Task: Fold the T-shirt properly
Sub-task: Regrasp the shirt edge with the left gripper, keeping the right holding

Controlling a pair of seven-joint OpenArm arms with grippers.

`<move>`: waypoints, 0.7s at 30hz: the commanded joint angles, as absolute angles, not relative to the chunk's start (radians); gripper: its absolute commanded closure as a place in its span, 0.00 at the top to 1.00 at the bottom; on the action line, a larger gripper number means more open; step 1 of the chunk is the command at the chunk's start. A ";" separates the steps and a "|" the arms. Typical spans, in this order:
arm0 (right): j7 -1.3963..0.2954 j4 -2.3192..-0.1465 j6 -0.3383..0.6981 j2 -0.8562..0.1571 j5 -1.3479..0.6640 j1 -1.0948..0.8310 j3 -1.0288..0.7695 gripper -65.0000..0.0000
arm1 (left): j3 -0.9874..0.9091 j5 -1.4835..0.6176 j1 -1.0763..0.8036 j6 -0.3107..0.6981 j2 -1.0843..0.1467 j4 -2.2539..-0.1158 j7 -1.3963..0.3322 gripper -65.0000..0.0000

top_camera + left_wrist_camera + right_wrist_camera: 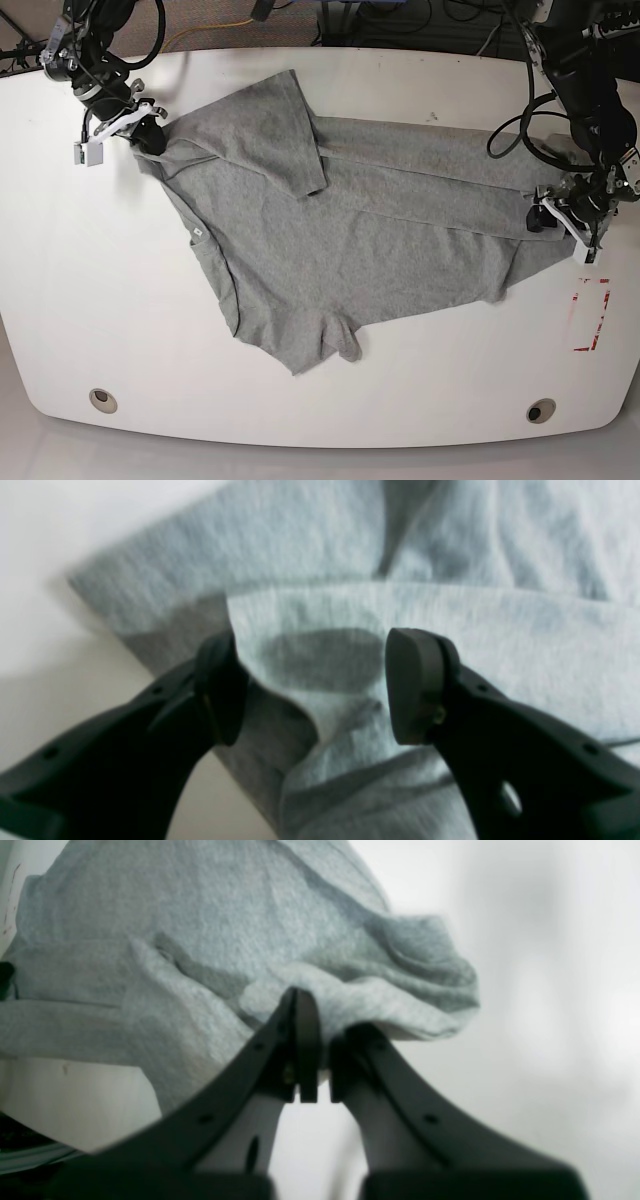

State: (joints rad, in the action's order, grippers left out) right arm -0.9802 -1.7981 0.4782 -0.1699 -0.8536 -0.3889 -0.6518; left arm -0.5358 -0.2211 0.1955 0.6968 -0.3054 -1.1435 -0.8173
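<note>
The white counter (pixel 60 300) carried the T-shirt (pixel 380 230), which lay spread across the middle, skewed and wrinkled, one sleeve folded over toward twelve o'clock and the white neck tag (pixel 197 231) showing near nine. At about ten o'clock the right end effector (pixel 315 1050) was pinched closed on a bunched edge of the grey cloth. At about three o'clock the left end effector (pixel 315 687) stood wide apart over a raised fold, gripping nothing. The likely trouble: with only one side held, any pull would drag the shirt askew, and the thin bunch could slip free, since soft cotton slides easily between the pads.
</note>
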 commanded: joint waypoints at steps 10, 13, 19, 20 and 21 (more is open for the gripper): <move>-0.963 -1.784 0.483 -0.183 -0.874 -0.375 -0.657 0.00 | -0.533 -0.194 0.211 0.698 -0.320 -1.147 -0.777 0.28; -0.963 -1.781 0.483 -0.183 -0.874 -0.369 -0.659 0.00 | -0.533 -0.194 0.208 0.698 -0.320 -1.150 -0.776 0.00; -0.963 -1.781 0.483 -0.185 -0.874 -0.364 -0.659 0.00 | -0.541 -0.197 0.205 0.698 -0.326 -1.227 -0.776 0.00; -0.963 -1.781 0.483 -0.186 -0.874 -0.363 -0.659 0.00 | -0.542 -0.197 0.203 0.698 -0.325 -1.267 -0.777 0.00; -0.963 -1.781 0.483 -0.189 -0.874 -0.361 -0.657 0.00 | -0.542 -0.197 0.197 0.698 -0.323 -1.300 -0.779 0.00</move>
State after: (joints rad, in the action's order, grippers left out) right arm -0.9810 -1.7653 0.4782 -0.1696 -0.8536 -0.3672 -0.6529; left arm -0.5362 -0.1791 0.1764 0.6971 -0.3027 -1.2213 -0.7998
